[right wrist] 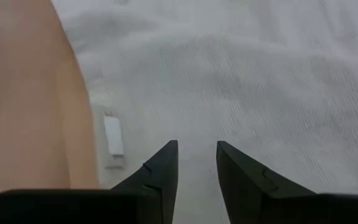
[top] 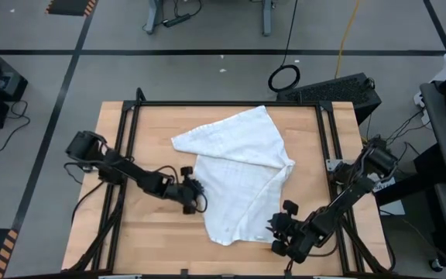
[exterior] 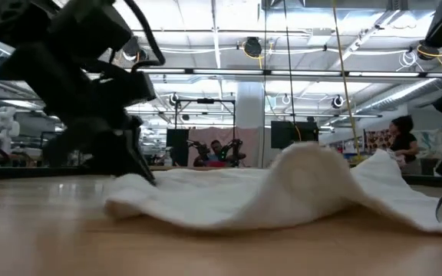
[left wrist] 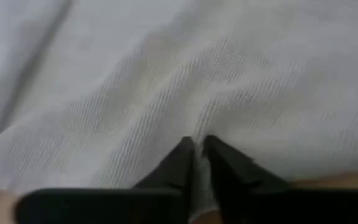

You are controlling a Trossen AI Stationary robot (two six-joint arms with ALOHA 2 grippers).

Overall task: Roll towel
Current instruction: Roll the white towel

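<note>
While the towel (top: 238, 174) lies crumpled and partly folded over itself in the middle of the table (top: 153, 132), the view from above shows the left gripper (top: 194, 195) at its left edge and the right gripper (top: 279, 231) at its near right corner — both low on the wood, so neither hold is square to the cloth. From table height the towel (exterior: 282, 195) humps up in the middle, with the left arm's dark gripper (exterior: 133, 157) pressed down at its thin edge; a hump like that could make any roll start crooked or loose. Past the left wrist, the fingers (left wrist: 179, 168) are together with a thin fold of cloth (left wrist: 166, 81) pinched between them — a small bite, which I judge might slip out if the arm pulls hard. Past the right wrist, the fingers (right wrist: 160, 171) stand apart over the cloth (right wrist: 260, 81), just beside the small label tag (right wrist: 113, 135) near the bare wood, with nothing gripped. If they close here they may catch only the top layer, or the tag, and drag the towel sideways against the left hold.
</note>
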